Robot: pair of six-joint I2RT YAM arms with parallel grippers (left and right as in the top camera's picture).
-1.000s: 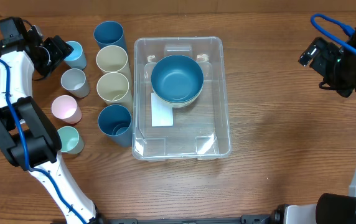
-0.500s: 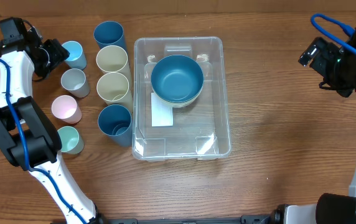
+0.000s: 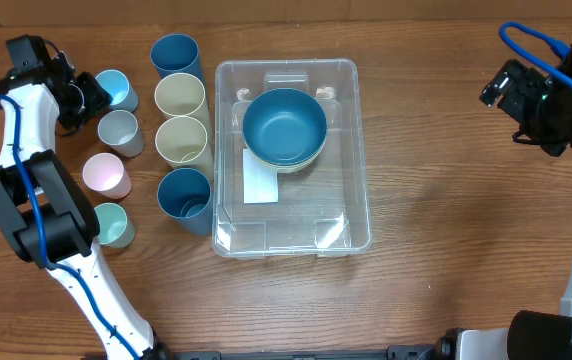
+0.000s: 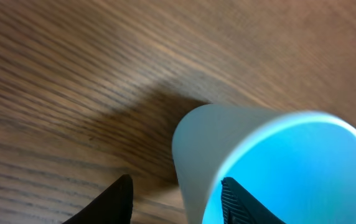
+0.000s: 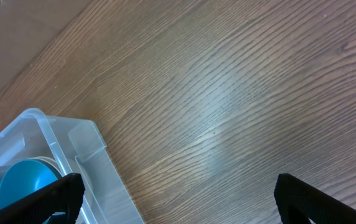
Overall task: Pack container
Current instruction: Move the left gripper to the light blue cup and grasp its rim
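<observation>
Materials: the container (image 3: 358, 170) is a large clear plastic rectangular bin with rounded corners. It stands at mid-tabletop with a white label (image 3: 259, 181) flat on its base. In its far half sits a round blue bowl (image 3: 284, 125), smooth and matt, with a cream rim showing beneath it. The tabletop (image 3: 446, 200) is brown wood with a fine grain.

Surroundings: left of the container, close alongside it, stands a column of four open cups: a dark blue cup (image 3: 174, 55), two cream cups (image 3: 180, 97), and another dark blue one nearest the camera. Further left are four smaller cups: a light blue cup (image 3: 116, 88), a pale grey cup (image 3: 120, 131), a pink cup (image 3: 105, 175) and a mint cup (image 3: 112, 224). All stand upright, and nothing covers the container's open top.

Grippers: the left gripper (image 4: 175, 186) is at the light blue cup, jaws partly apart and straddling its wall. One finger is inside the rim. The other is outside, with bare wood visible between it and the wall. The right gripper (image 5: 178, 193) hangs over bare tabletop to the right of the container, jaws spread wide, holding nothing.
</observation>
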